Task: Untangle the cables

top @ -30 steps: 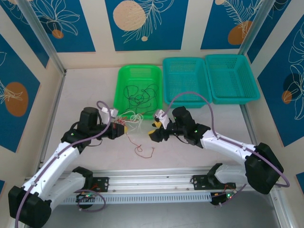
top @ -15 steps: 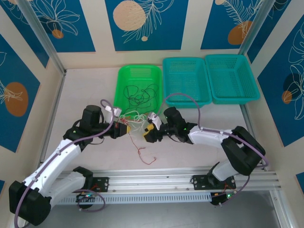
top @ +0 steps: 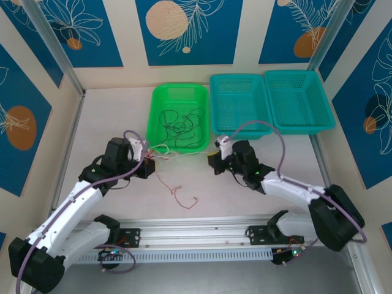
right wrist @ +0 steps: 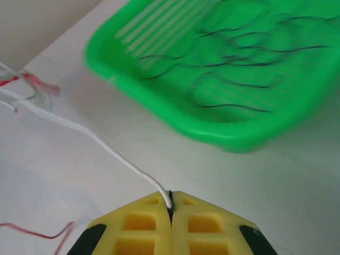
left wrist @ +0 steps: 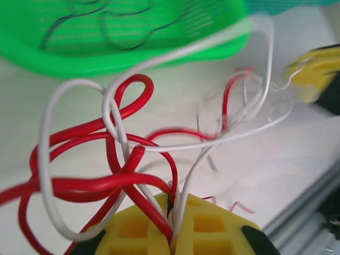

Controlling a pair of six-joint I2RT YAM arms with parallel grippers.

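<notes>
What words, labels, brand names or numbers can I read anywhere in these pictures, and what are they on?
None can be read. The green basket, the two teal baskets and the blue wall panels, which have only leaf and circle drawings, are blank. The yellow left tool and right tool, both pinching the cables, bear no print either.

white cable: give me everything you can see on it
The white cable is a thin, smooth, pale insulated wire. It runs nearly straight between the two shut grippers. One end is pinched in the right gripper. The other sits in the left gripper, where it forms loose loops tangled through the red cable, which is pinched there too. Its far strands are blurred.
</notes>
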